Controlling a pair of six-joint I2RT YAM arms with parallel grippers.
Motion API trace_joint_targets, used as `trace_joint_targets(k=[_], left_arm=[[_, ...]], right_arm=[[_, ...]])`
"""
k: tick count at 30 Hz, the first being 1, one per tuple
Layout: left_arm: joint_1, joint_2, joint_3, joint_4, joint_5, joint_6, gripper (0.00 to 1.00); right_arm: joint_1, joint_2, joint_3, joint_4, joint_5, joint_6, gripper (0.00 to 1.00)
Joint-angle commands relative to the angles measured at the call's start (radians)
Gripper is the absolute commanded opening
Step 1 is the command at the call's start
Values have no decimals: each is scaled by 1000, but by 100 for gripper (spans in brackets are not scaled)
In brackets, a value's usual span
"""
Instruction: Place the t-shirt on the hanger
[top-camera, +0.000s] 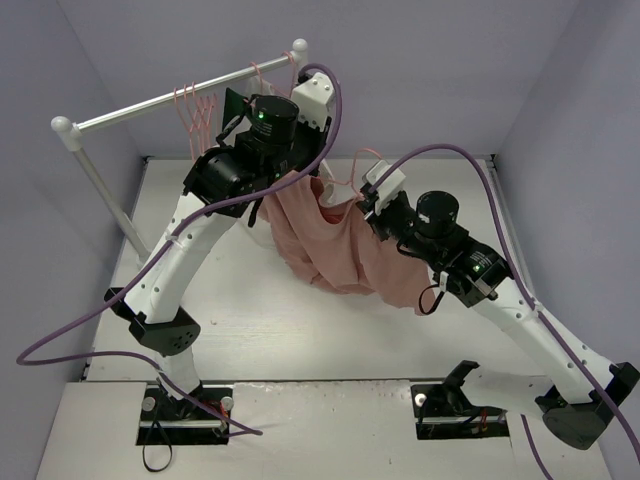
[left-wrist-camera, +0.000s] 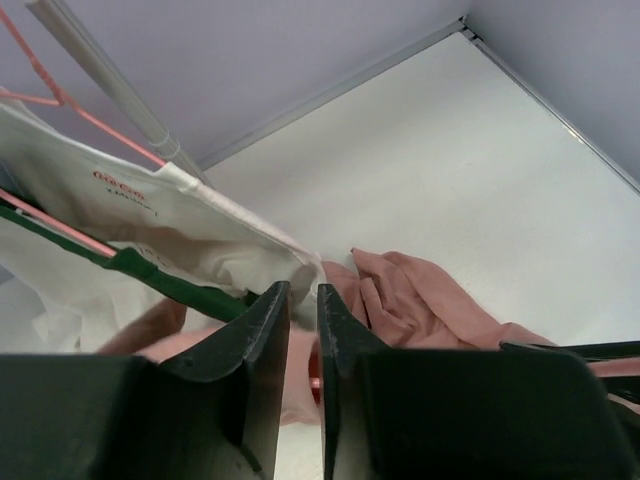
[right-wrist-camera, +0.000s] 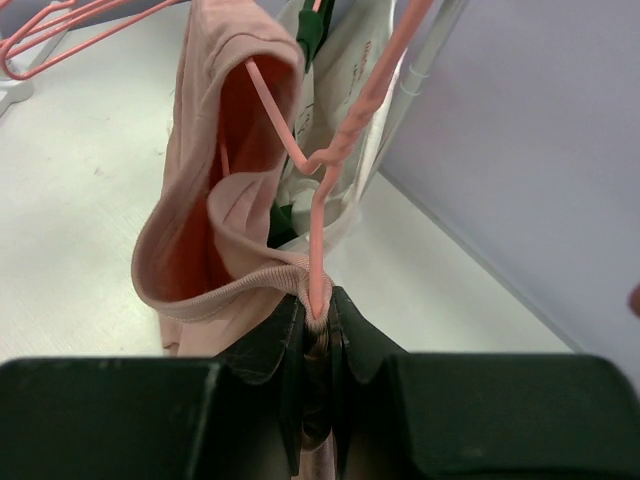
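Left end effector (left-wrist-camera: 303, 296): released. The jaws stand a narrow slit apart with nothing between the tips, just beside a white garment (left-wrist-camera: 150, 215) hung on the rack pole (top-camera: 170, 100) at the upper left of the top view.

Right end effector (right-wrist-camera: 318, 303): clenched on the wire of the pink hanger (right-wrist-camera: 317, 225), with the ribbed edge of the t-shirt (top-camera: 335, 250) pinched alongside.

The t-shirt hangs at frame centre between both arms, draping down toward the worktop (top-camera: 300, 345).
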Motion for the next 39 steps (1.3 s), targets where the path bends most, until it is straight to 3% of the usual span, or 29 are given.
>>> trace_joint_targets(k=[1,5,9,13,16,23,28,39], left_arm=[[-7,-46,10,113,34,83,18],[-3,-68,-11,126,39,157,32],[45,-127,-74,122,136,234,43],[240,-235,-230,122,547,349,47],[337,-284,-316,109,728,431,49],[360,-297,-383,-76,836,746,52],[361,-319,-451,-112,890,864,53],[361,-303,-507,-144,888,965,54]], right_arm=[[-25,-39,-17,173,-56,55,0],[-49,-42,-28,189,-78,70,0],[-67,-46,-32,194,-92,71,0],[-78,-48,-35,193,-124,67,0],[-79,-46,-40,191,-158,63,0],[-81,-46,-61,186,-243,76,0],[-81,-53,-72,177,-292,88,0],[-81,-58,-79,152,-372,103,0]])
